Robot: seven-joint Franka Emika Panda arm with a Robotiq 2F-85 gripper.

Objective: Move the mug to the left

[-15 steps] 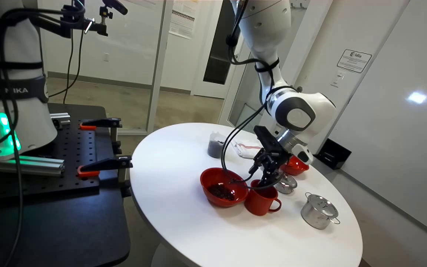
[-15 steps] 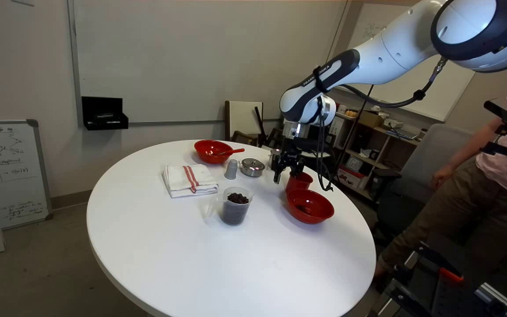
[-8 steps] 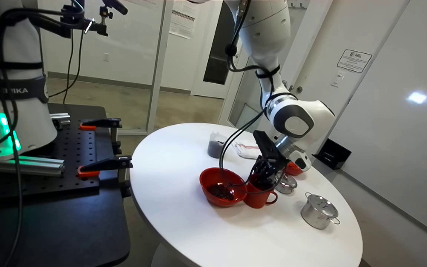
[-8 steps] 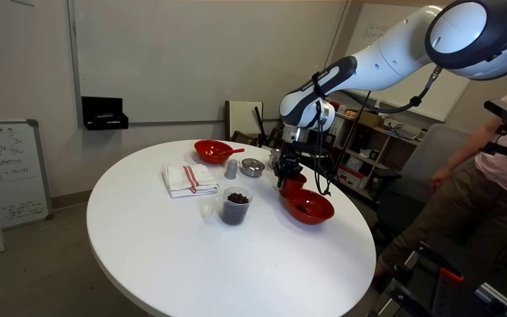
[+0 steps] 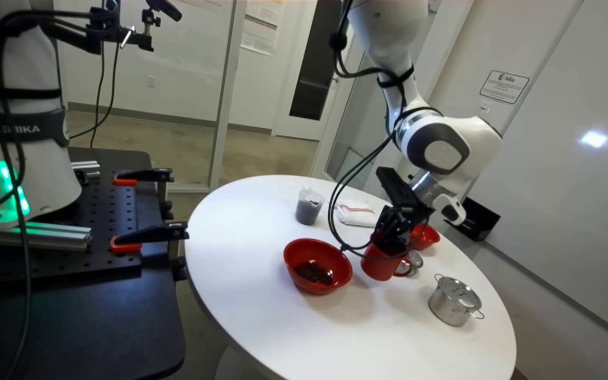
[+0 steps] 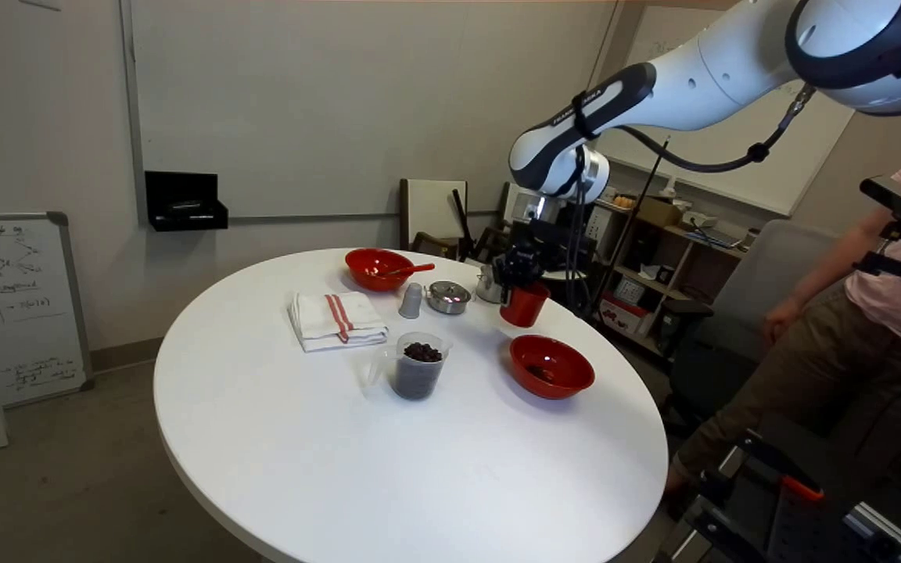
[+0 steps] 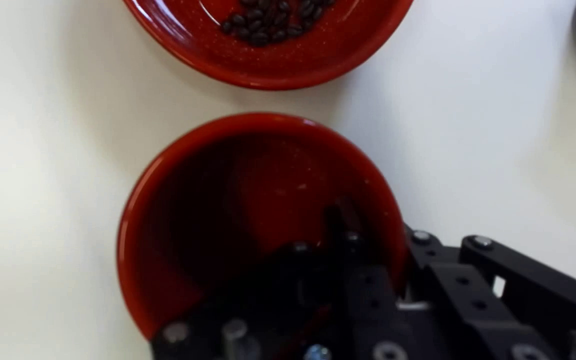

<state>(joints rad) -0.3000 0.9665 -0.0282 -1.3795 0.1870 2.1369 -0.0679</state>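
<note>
While the fingers grasp the mug by its wall, one inside and one outside, it hangs above the worktop. It is near the red bowl of dark beans, yet apart.

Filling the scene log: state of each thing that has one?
Mug: held off the table.
Pincer: shut on mug wall.
Bowl nearest mug: dark beans inside.
Far bowl: red utensil in it.
Plastic cup: upright, dark beans inside.
Towel: folded.
Two-handled pot: lid on.
Base lights: green.
</note>
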